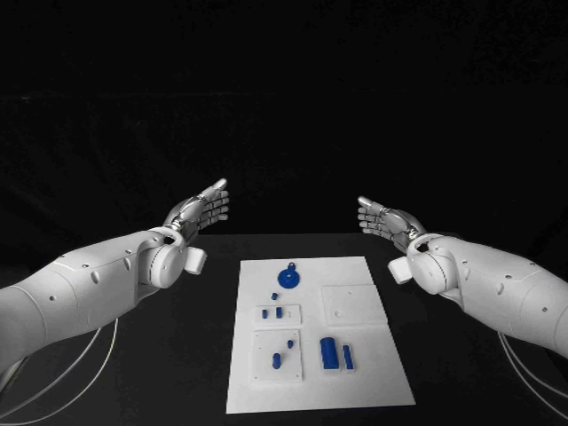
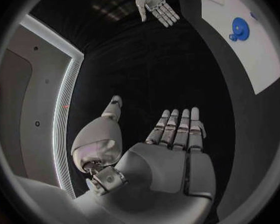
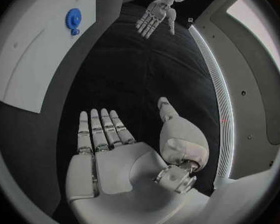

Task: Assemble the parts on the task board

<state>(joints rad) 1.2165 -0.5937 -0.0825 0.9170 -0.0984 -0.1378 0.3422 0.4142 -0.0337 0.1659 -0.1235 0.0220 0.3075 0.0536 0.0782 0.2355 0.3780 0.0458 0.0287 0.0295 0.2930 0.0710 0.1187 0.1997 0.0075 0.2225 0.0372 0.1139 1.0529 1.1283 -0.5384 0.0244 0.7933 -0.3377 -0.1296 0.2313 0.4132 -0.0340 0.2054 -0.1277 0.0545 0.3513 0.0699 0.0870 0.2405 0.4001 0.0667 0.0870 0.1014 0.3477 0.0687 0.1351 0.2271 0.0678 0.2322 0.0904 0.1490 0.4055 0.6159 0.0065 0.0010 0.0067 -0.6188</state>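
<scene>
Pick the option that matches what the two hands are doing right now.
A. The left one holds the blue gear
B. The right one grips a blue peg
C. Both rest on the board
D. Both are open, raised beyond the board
D: the left hand and right hand hang open and empty past the board's far edge, and the gear lies untouched on it.

Matt white task board (image 1: 361,373); glossy blue plastic parts (image 1: 327,352); matt black table (image 1: 169,373).
</scene>
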